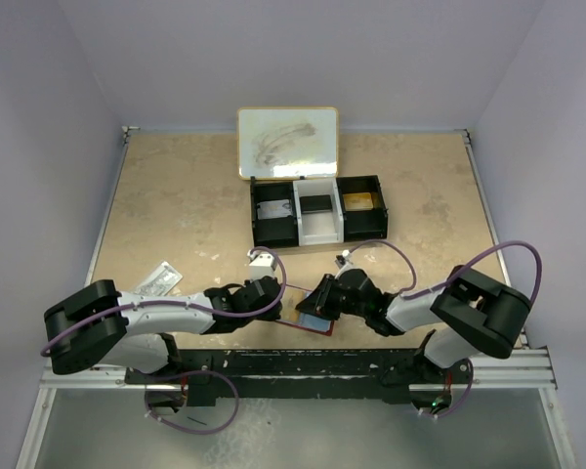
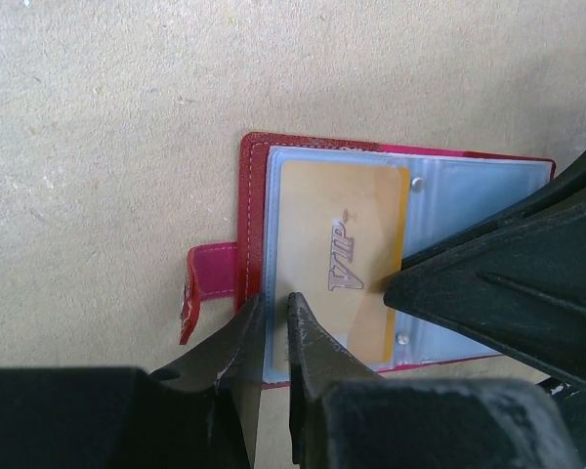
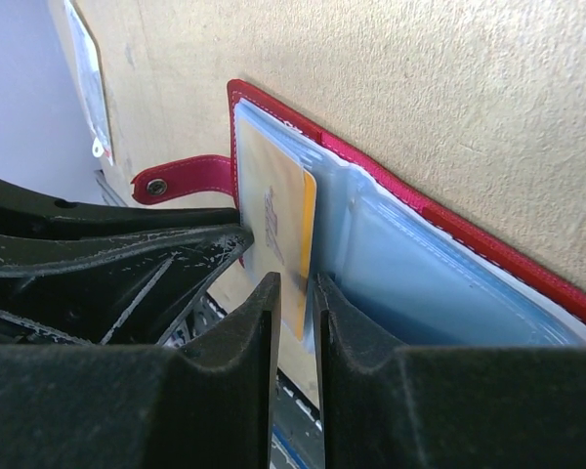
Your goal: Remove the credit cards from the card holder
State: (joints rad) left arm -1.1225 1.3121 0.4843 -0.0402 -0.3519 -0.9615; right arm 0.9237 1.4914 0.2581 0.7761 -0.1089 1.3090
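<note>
Left gripper (image 1: pixel 276 291), right gripper (image 1: pixel 322 295) flank card holder (image 1: pixel 310 323); bare table (image 1: pixel 176 215) strip before black tray (image 1: pixel 270 233).

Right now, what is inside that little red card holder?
A yellow VIP card among pale clear sleeves. Whatever lies beneath them, or in the back sleeves, is covered.

PLACE: you're working in a robotics lab cell | SIGNS: blank pale walls (image 1: pixel 303 59) box in your beige table (image 1: pixel 176 195); metal mounting rail (image 1: pixel 532 368) along its near edge
</note>
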